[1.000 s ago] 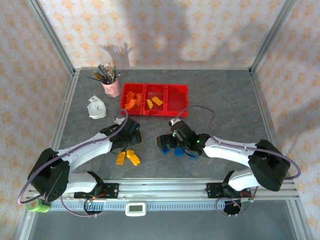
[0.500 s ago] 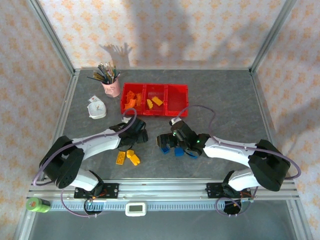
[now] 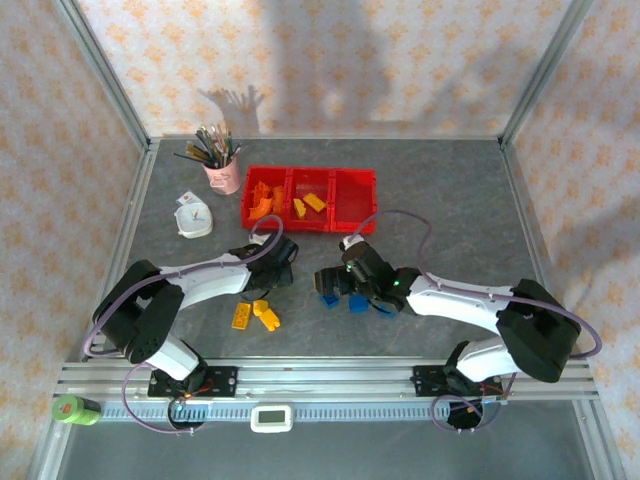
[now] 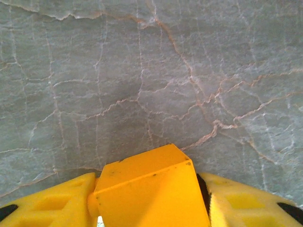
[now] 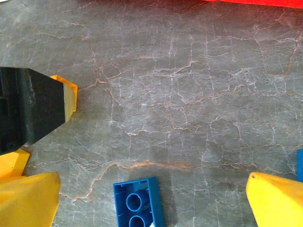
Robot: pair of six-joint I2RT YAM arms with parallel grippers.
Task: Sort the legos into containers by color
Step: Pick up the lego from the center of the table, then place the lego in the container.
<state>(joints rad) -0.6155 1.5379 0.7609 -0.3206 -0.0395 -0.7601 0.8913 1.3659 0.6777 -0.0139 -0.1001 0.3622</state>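
Farthest from the containers (image 3: 308, 228), toward the arm bases, three yellow-orange bricks (image 3: 254, 315) lie loose and close together on the grey surface (image 3: 450, 220). A step closer to the containers sit the blues. One blue brick (image 5: 138, 202) lies hollow side up, directly below the right pincer (image 5: 151, 179), whose yellow fingers (image 5: 28, 198) stand wide apart on either side of it. A second blue brick (image 3: 358, 303) rests just beside it.

These pieces look light, rigid and slick, with hard smooth walls and no give. The flat parallel side walls are the place to grip. A squeeze across a corner or the studs would likely make a brick pivot or squirt out. The blue brick's long walls roughly face the two fingers, so a centred descent should catch them squarely.

Closer again, just short of the containers, the left pincer (image 3: 278, 262) is closing on a yellow brick (image 4: 151, 189). It is being taken across its studded top and its underside, with its front end jutting past the fingertips. That would be a fairly shallow hold, so a knock against a bin rim could twist it.

In the containers themselves, orange pieces (image 3: 262, 200) lie in the left bin and yellow pieces (image 3: 305, 205) in the middle one. The brick being grasped therefore seems bound for the middle, and the blues for the right-hand bin.

Left of the containers stand a small white round gadget (image 3: 193, 215) and a pink cup (image 3: 222, 175) of brushes.
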